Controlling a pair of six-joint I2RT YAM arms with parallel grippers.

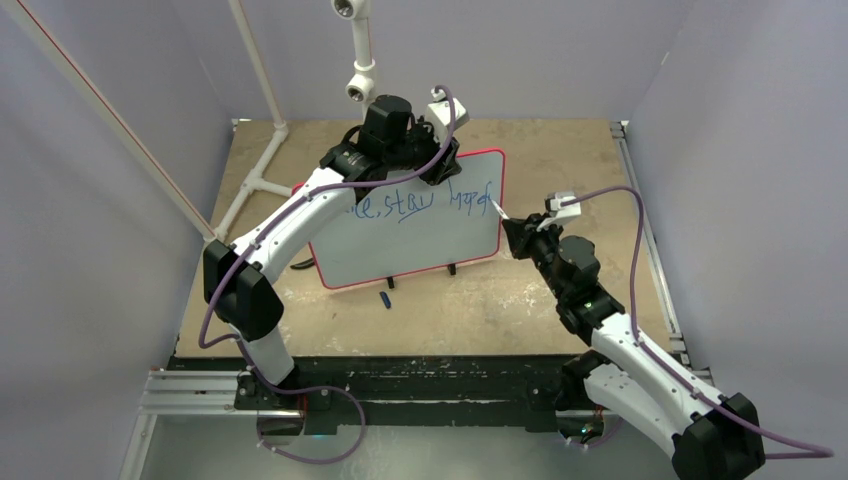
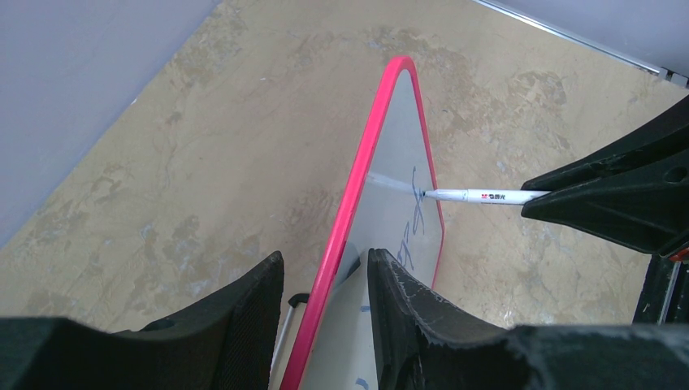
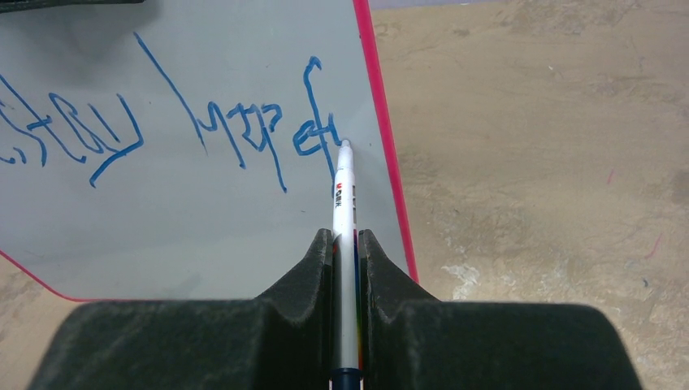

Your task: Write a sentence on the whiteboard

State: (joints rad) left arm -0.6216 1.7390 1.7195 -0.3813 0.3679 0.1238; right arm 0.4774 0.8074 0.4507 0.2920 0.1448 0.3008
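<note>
The whiteboard (image 1: 410, 245) stands tilted at mid-table, with a red frame and black feet. The blue sentence (image 1: 420, 205) runs along its upper part. My left arm hides its start, and "stay" is underlined. My left gripper (image 1: 440, 168) is shut on the whiteboard's top edge (image 2: 357, 203), one finger (image 2: 244, 317) behind it and one finger on its face. My right gripper (image 1: 515, 228) is shut on a white marker (image 3: 344, 195). The marker tip touches the end of the last word (image 3: 313, 130), near the board's right edge. The marker also shows in the left wrist view (image 2: 487, 196).
A small dark blue cap (image 1: 385, 298) lies on the table in front of the board. A white pipe frame (image 1: 262, 100) stands at the back left. A metal rail (image 1: 645, 240) runs along the table's right edge. Walls enclose the table.
</note>
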